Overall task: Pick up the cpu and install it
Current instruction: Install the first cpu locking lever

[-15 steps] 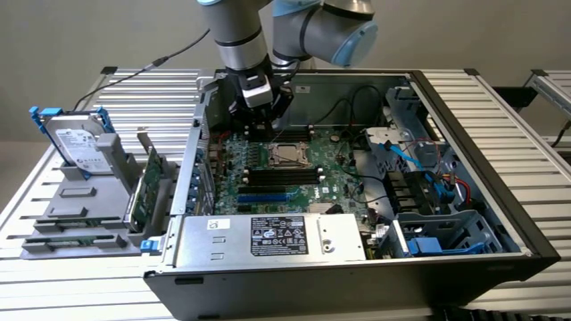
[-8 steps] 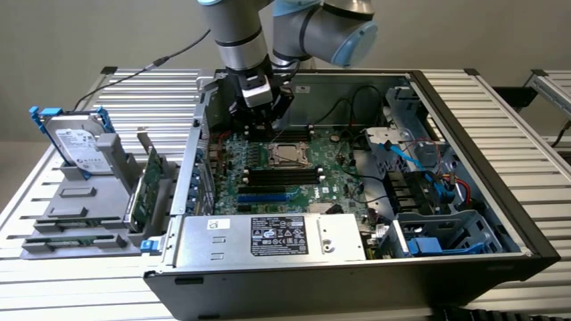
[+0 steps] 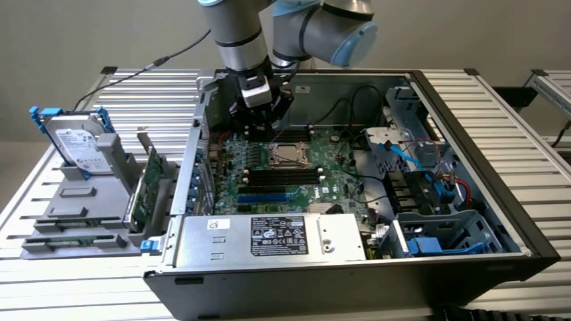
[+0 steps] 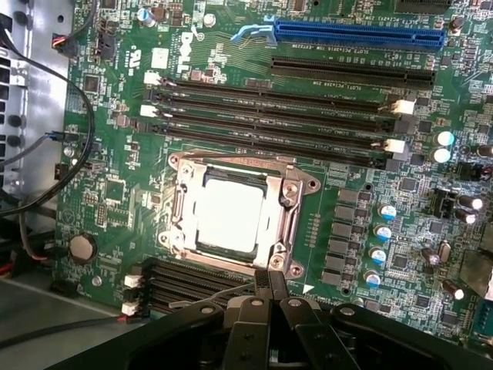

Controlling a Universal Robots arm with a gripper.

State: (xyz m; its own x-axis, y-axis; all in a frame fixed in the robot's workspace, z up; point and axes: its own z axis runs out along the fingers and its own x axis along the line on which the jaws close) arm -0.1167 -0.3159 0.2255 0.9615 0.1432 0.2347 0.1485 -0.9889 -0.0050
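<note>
Nearest the wrist camera, the gripper (image 4: 269, 279) has its two black fingers (image 4: 260, 289) pressed tip to tip, clenched on nothing. A thin grey rod (image 4: 212, 296), perhaps the socket's lever, runs just beside the tips; whether they touch it I cannot tell. Just beyond the tips lies the cpu (image 4: 229, 214), flat and silver top up, inside the metal frame of the socket (image 4: 296, 223) near the middle of the board (image 4: 115, 193). Whether that frame is latched is not clear. Banks of black slots (image 4: 269, 116) flank the socket on two sides, and the fingers hang over the bank on their own side.

In the exterior view the arm (image 3: 241, 33) reaches down into the open case (image 3: 267, 294). The gripper is toward the board's far edge, the cpu just nearer the camera. Being square, the chip offers no long axis to line up with. By my judgement the install is done or nearly so: the chip sits in place and the jaws are empty.
</note>
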